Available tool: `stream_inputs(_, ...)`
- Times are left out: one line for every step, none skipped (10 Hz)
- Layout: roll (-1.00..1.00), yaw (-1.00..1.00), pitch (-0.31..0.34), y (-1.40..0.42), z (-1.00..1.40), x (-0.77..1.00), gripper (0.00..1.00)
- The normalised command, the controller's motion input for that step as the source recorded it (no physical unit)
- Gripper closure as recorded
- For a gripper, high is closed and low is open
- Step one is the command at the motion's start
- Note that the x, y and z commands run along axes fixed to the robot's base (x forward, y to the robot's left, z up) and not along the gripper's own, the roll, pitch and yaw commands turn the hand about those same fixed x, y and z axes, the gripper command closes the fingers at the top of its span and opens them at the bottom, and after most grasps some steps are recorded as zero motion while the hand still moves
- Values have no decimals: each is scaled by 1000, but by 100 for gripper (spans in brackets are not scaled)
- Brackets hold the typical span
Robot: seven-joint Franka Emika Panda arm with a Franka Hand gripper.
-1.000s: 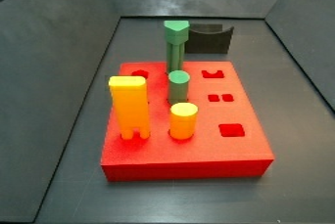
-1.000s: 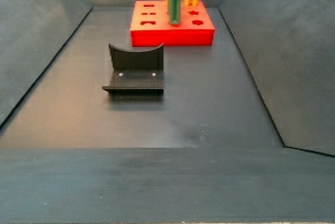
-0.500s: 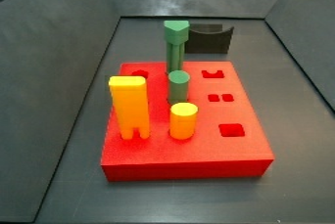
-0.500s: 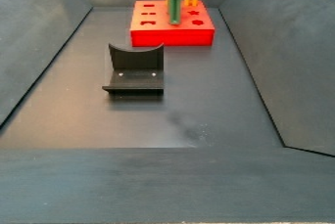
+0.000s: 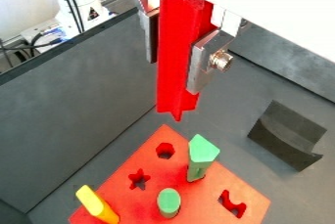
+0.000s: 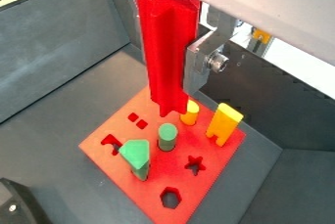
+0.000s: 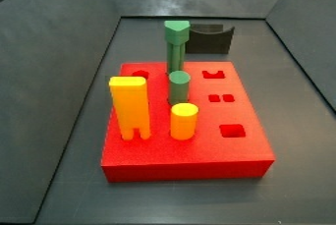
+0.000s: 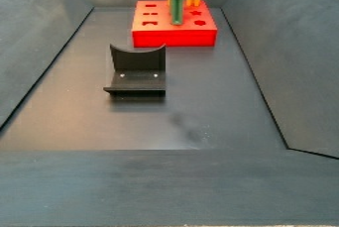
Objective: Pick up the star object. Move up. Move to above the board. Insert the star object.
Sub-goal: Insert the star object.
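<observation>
In both wrist views the gripper [image 5: 181, 47] is clamped on the star object [image 5: 178, 57] — a slim red post hanging upright between the silver fingers [image 6: 199, 60], high above the board [image 6: 210, 174]. The board's star-shaped hole [image 5: 136, 178] lies open; green pegs [image 7: 176, 47] and yellow pegs [image 7: 129, 108] stand in it — the fixture [image 8: 135, 69] sits apart.

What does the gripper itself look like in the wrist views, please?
The gripper, high over the board, shows flat silver metal plates with a round bolt on one side. Its body above is white. The jaws' pads are hidden. No cables or markings are visible on it.
</observation>
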Motion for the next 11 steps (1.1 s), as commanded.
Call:
stream_inputs(0,0,-19,0,-71,0,100)
stream_inputs(0,0,-9,0,-180,0,100)
stream_inputs(54,0,0,0,-346,-71,100)
stream_inputs(43,31,0,0,-589,-49,100)
stream_inputs(0,111,-40,-49,-757,-131,100)
stream_inputs(0,157,-86,-120,-854,-143,100)
stream_inputs(0,226,-77,-214,-929,-94,100)
stream_inputs(0,234,-96,-246,-949,-83,100)
stream_inputs(0,226,-87,-194,-940,-43,100)
stream_inputs(0,177,-93,-166,-974,-3,100)
stream_inputs(0,143,-76,-123,-960,0,100)
